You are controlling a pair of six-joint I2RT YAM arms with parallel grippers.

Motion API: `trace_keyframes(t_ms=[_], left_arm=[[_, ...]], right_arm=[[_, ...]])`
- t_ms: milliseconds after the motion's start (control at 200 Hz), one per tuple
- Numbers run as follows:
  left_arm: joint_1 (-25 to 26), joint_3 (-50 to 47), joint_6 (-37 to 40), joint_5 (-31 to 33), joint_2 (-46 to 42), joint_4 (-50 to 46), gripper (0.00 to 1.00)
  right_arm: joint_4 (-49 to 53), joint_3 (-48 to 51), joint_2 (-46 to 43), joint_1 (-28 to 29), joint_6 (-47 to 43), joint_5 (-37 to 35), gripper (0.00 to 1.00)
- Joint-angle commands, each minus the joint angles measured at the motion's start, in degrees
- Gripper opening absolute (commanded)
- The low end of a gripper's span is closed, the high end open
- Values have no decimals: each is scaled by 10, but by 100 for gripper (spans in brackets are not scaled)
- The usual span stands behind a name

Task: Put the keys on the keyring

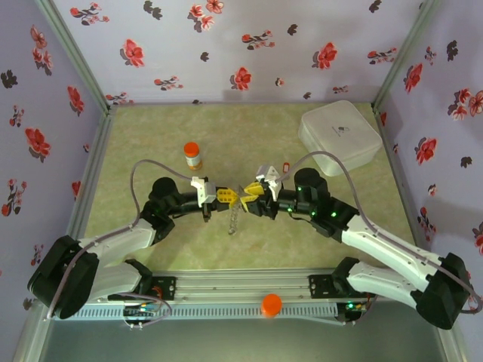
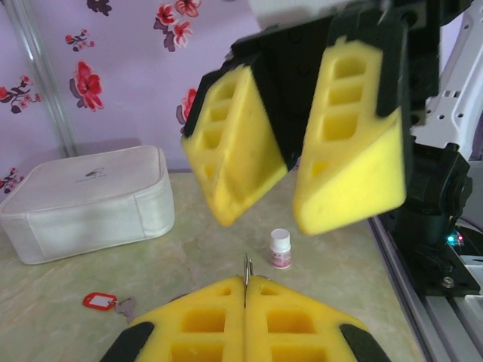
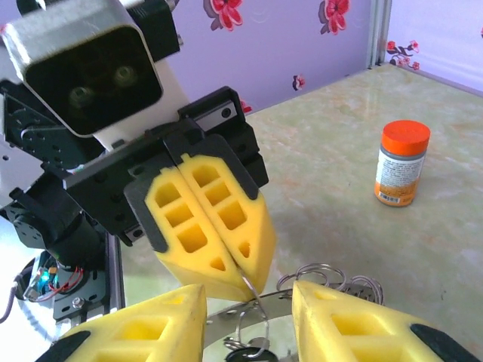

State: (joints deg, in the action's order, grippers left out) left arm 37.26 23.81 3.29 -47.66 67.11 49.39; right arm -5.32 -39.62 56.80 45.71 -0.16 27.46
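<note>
Above the table [image 2: 343, 264], the left pincer [image 3: 251, 277] pinched the keyring [image 3: 272, 300] by its thin edge while the right pincer [image 2: 293, 215] stood half-open astride it; the red-tagged key [image 2: 100, 301] lay below. So slim a hold could slip and drop the ring

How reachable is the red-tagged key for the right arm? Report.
Probably yes. The red-tagged key lies uncovered on the table beside the right arm, and the right gripper is open; it would first leave the keyring pinched by the left gripper.

One orange-capped bottle [image 3: 401, 166], one white case [image 2: 83, 200], one small white bottle [image 2: 280, 249], one red-tagged key [image 2: 102, 302].
</note>
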Motion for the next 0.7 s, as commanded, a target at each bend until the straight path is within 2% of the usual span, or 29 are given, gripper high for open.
trace_keyframes(t_ms=[0, 145, 325, 690], left_arm=[[6, 3, -10, -19, -5, 40, 0], [7, 3, -10, -20, -4, 40, 0], [8, 3, -11, -23, -1, 41, 0], [8, 3, -10, -23, -2, 43, 0]], right_arm=[[-58, 10, 12, -12, -23, 36, 36], [-53, 19, 22, -18, -38, 49, 35], [-131, 52, 28, -39, 2, 93, 31], [-134, 45, 49, -42, -5, 136, 25]])
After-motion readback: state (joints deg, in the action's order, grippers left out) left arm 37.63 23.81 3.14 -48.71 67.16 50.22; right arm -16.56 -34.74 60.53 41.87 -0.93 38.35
